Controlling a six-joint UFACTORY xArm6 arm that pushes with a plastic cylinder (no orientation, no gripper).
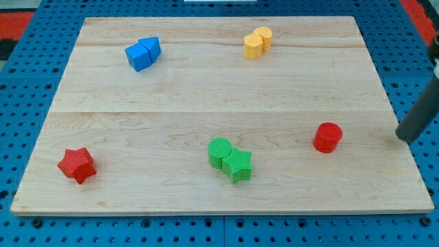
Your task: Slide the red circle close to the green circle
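Note:
The red circle (328, 137) stands on the wooden board (206, 89) at the view's lower right. The green circle (220, 151) is at the lower middle, touching a green star (238, 165) on its right. My tip (403, 139) is the lower end of a dark rod that enters from the view's right edge. It sits to the right of the red circle, apart from it by a wide gap. The red circle is well to the right of the green circle.
A red star (77, 165) lies at the lower left. Two blue blocks (143, 53) touch at the upper left. Two yellow blocks (258, 42) touch at the upper middle. The board's right edge is near my tip.

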